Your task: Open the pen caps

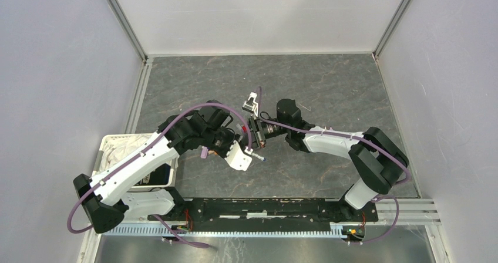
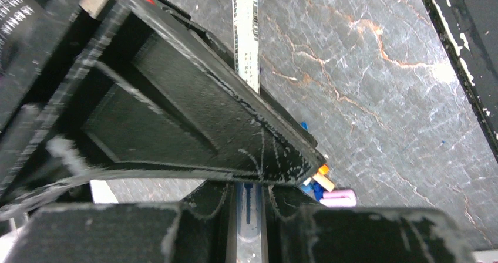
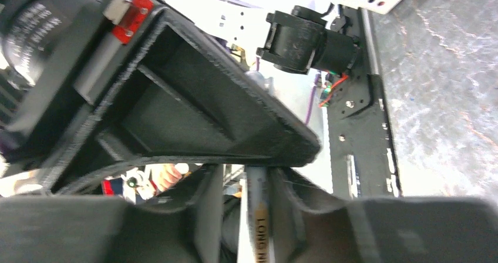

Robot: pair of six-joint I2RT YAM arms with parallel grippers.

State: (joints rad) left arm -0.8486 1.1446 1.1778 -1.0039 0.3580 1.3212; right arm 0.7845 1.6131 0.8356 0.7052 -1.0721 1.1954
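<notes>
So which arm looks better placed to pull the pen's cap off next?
Probably the right. The left jaws clamp the slim white-barrelled plastic pen, steadying it, while the right jaws sit around it further along, free to pull.

The table [image 2: 399, 110] was dark grey, veined pale orange; on it lay a lilac cap [image 2: 339, 199] and an orange cap [image 2: 322, 170]; above it, the pen [image 2: 245, 34] was white, black-printed.

Reaching inward from both sides with elbows raised, to meet tip to tip over mid-table, with left gripper [image 1: 251, 152] and right gripper [image 1: 253, 134] angled across each other, fingers of the left pinched shut on a pen [image 2: 245, 34], those of the right loose around it.
</notes>
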